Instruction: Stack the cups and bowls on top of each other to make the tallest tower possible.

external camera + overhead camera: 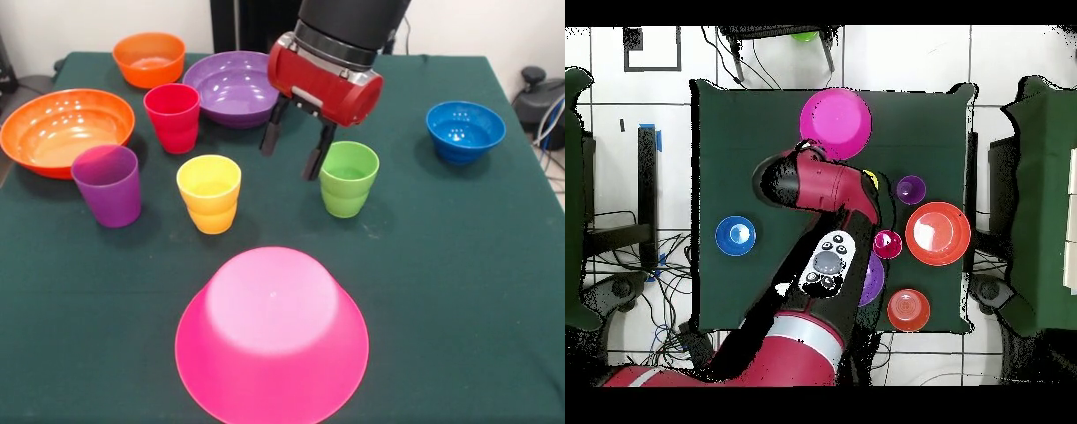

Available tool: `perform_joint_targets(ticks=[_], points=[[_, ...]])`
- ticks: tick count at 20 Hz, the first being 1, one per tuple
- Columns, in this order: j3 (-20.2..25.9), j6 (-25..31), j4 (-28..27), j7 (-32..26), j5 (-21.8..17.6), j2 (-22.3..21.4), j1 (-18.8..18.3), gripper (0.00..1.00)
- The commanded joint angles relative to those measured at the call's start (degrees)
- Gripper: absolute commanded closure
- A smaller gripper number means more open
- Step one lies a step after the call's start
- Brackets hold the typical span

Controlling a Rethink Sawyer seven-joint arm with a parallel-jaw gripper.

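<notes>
Gripper (297, 150): hanging above the green tablecloth (459, 265), two dark fingers spread apart, grasping nothing.
Light green ribbed plastic cup (348, 178): standing upright just beside one fingertip.
Yellow ribbed plastic cup (209, 193): sitting on the gripper's other side, near.
Red plastic cup (172, 117) and purple plastic cup (107, 185): standing farther out past the yellow one.
Wide glossy pink plastic bowl (272, 340): lying upturned, well in front of the gripper, bearing nothing.
Medium purple plastic bowl (234, 87): sitting behind the gripper.

Cups (208, 193) crowding my right; left open
</notes>
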Motion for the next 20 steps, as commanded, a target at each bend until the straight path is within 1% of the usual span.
perform_joint_targets(ticks=[1, 6, 8, 9, 11, 12, 15, 19, 20], points=[[4.78, 1.62, 5.58, 7.57, -0.41, 1.75, 1.86, 0.0], [4.28, 3.25, 5.49, 9.76, 1.48, 2.69, 3.09, 0.0], [5.53, 4.37, 6.29, 9.31, 2.03, 2.71, 2.32, 0.0], [5.25, 4.35, 6.28, 9.21, 1.96, 2.88, 2.39, 0.0], [5.77, 5.91, 6.87, 7.64, 1.74, 2.65, 1.38, 0.0], [6.8, 5.36, 7.58, 5.66, 1.0, 2.38, 0.03, 0.0], [8.75, 4.54, 9.75, 2.57, -0.1, 1.18, -2.6, 0.0], [9.57, 2.96, 14.53, 0.06, -2.15, -2.51, -4.68, 0.0], [10.19, 1.86, 16.58, -0.7, -2.91, -3.73, -5.37, 0.0]])
